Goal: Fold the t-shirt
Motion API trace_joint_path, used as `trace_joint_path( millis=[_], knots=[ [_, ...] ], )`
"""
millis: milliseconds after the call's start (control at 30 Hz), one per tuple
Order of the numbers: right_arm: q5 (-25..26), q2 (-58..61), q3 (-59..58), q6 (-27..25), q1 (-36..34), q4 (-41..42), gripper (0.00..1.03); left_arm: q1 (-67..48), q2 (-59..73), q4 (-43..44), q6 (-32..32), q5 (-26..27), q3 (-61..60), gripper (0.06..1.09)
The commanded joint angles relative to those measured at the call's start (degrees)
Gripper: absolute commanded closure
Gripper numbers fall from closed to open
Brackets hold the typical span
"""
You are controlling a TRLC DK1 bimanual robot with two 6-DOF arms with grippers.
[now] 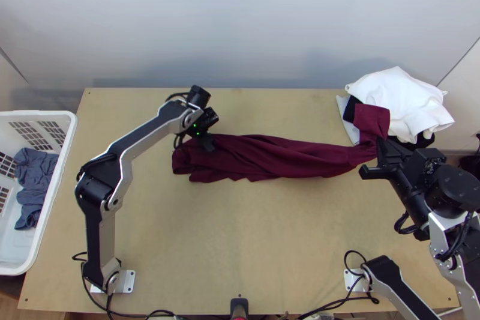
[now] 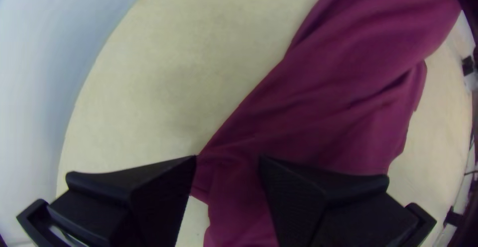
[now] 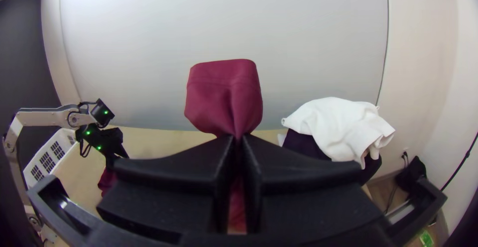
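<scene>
T-shirt [image 1: 270, 156], maroon, lies bunched into a long, narrow strip across the tabletop [image 1: 240, 224], its far-right end drawn up to the right pincer [image 3: 237, 140]. That pincer is clamped on the cloth, with a loose flap poking out beyond its tips. The left pincer [image 2: 228, 158] has its fingers apart over the other end, fabric lying between them but not squeezed.

My judgement is that the shirt needs spreading before any proper fold, and the next move probably calls for a firm hold at the left end. The main danger is pulling with the right alone: with nothing clamped on the left, the whole strip would simply slide along. If the left closes too high or too shallow, it may catch just one layer, or miss, and the rest would twist into a rope. The right's narrow pinch on gathered cloth could slip under a hard tug, or set creases that spoil the fold. The flap also hangs close to the white garment [image 1: 396, 98] and the black cloth [image 1: 351, 108]; a low swing that way could snag them and drag them in.
</scene>
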Motion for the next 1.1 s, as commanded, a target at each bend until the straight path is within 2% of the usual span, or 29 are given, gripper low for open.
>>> trace_joint_path(
  millis=[0, 233, 300, 467, 500, 533, 567, 833, 967, 1067],
  knots=[
    [0.0, -0.3, -0.8, -0.4, -0.5, 0.2, 1.00, 2.7, 5.7, -17.1, 8.1, 8.3, 12.3, 0.45],
    [0.0, -0.7, -1.7, -1.0, -1.3, 0.3, 1.00, 1.5, 9.4, -23.8, 11.3, 9.8, 14.2, 0.44],
    [0.0, -0.8, -2.2, -1.4, -1.5, 0.8, 1.00, 1.1, 9.8, -26.3, 12.2, 11.1, 14.1, 0.40],
    [0.1, -0.8, -2.9, -2.1, -1.8, 2.0, 1.00, -0.1, 8.8, -29.0, 13.7, 12.0, 12.3, 0.43],
    [0.1, -0.8, -3.2, -2.1, -1.9, 2.4, 1.00, -0.1, 8.8, -28.1, 13.2, 12.0, 12.6, 0.55],
    [0.1, -0.8, -3.5, -2.1, -2.0, 2.9, 1.00, -0.1, 8.7, -27.1, 13.0, 12.1, 12.9, 0.83],
    [0.1, -0.8, -3.9, -2.0, -2.2, 3.2, 1.00, 0.0, 8.8, -26.6, 12.9, 12.4, 13.5, 1.01],
    [0.1, -0.6, -4.8, -2.5, -2.3, 6.1, 1.00, 0.2, 3.8, -26.4, 8.5, 13.0, 12.9, 1.00],
    [0.1, 0.2, -4.5, -3.5, -2.3, 8.4, 1.00, 1.6, 1.0, -25.6, 5.8, 12.3, 20.1, 1.00],
    [0.4, 3.1, -3.3, -5.0, -2.4, 14.0, 1.00, 3.4, 1.1, -24.5, 4.1, 8.4, 27.8, 1.00]
  ],
)
